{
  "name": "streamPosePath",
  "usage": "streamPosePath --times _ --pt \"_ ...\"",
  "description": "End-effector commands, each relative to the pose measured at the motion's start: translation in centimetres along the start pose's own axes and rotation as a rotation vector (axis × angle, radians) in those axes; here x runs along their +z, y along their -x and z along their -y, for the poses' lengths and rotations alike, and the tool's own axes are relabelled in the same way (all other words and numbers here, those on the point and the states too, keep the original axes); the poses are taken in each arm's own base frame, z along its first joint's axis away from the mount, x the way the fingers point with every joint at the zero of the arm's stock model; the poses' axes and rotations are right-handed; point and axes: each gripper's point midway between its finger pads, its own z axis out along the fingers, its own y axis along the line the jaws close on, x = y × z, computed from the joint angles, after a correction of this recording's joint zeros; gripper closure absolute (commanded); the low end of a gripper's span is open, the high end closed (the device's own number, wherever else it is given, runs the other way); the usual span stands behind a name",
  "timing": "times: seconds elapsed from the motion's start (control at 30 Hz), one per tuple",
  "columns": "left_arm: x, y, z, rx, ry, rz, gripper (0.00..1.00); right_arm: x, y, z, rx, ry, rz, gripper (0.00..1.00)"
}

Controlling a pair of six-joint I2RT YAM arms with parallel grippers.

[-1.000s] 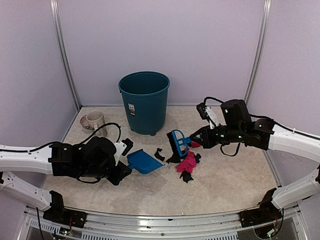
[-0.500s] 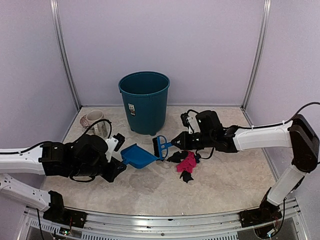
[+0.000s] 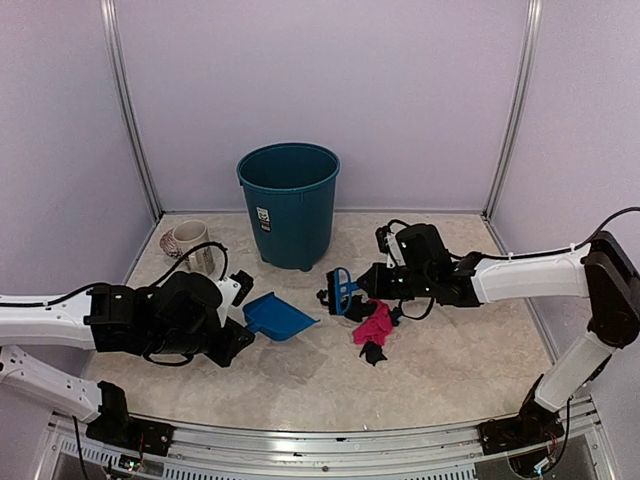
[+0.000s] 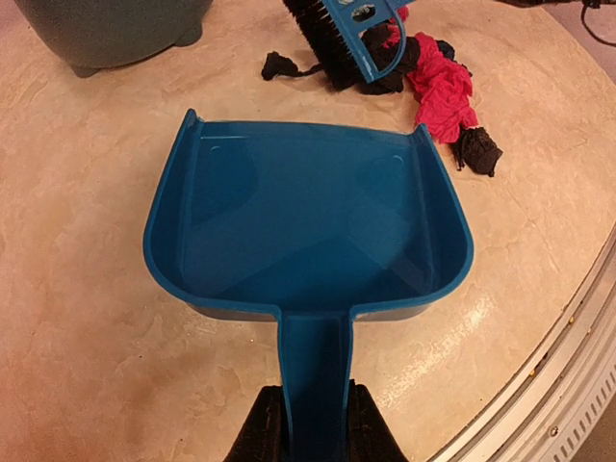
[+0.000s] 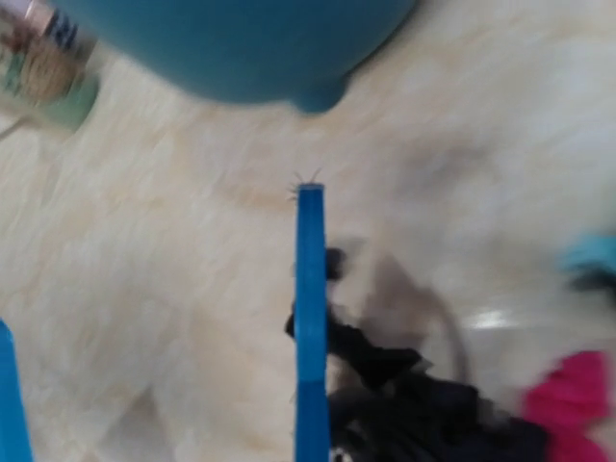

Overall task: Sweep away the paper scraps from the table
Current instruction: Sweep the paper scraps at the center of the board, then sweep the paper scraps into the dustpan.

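Top external: scrap pile lies right of dustpan, at the brush

Far left on the counter (image 3: 450, 360) stands a mug (image 3: 188, 240). The left fingers (image 4: 268, 431) clamp the blue dustpan (image 4: 308, 221) by its handle, mouth facing the pile. Behind it stands the teal bin (image 3: 289, 205). The brush (image 3: 341, 291) touches the paper scraps (image 3: 376, 325), heaped mid-counter. The right fingers (image 3: 375, 284) look closed on its handle, though that wrist view is blurred.

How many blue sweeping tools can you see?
2. The dustpan is held by the left gripper, left of the paper scraps. The brush is held by the right gripper, at the scraps' edge. None seems hidden.
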Motion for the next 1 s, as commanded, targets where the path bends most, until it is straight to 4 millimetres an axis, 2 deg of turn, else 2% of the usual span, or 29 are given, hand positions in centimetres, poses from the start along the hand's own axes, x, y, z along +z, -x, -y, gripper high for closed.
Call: streamPosePath --times 0.0,0.27,0.37,0.47,0.6,0.83,0.97 --pt "1.3 -0.7 1.1 0.033 -0.034 -0.022 1.00 -3.9 2.8 1.8 -0.035 -0.111 0.105 1.00" --pt "4.1 -2.7 2.9 0.097 -0.080 -0.109 1.00 -10.2 6.1 -0.5 -0.117 -0.072 0.211 1.00" --pt "5.3 -3.2 2.9 0.124 -0.060 -0.140 1.00 -12.3 7.2 0.0 -0.153 -0.132 0.243 1.00" --pt "6.3 -3.4 3.2 0.135 -0.053 -0.160 1.00 -13.6 7.2 1.2 -0.202 -0.221 0.228 1.00" --pt "7.5 -3.3 3.9 0.183 -0.063 -0.175 1.00 -13.9 5.7 3.0 -0.317 -0.314 0.132 1.00" --pt "9.0 -3.3 5.5 0.225 -0.116 -0.178 1.00 -12.8 1.5 7.1 -0.437 -0.476 -0.105 1.00" --pt "9.5 -3.2 6.4 0.251 -0.150 -0.163 1.00 -12.2 0.4 7.9 -0.477 -0.502 -0.162 1.00"
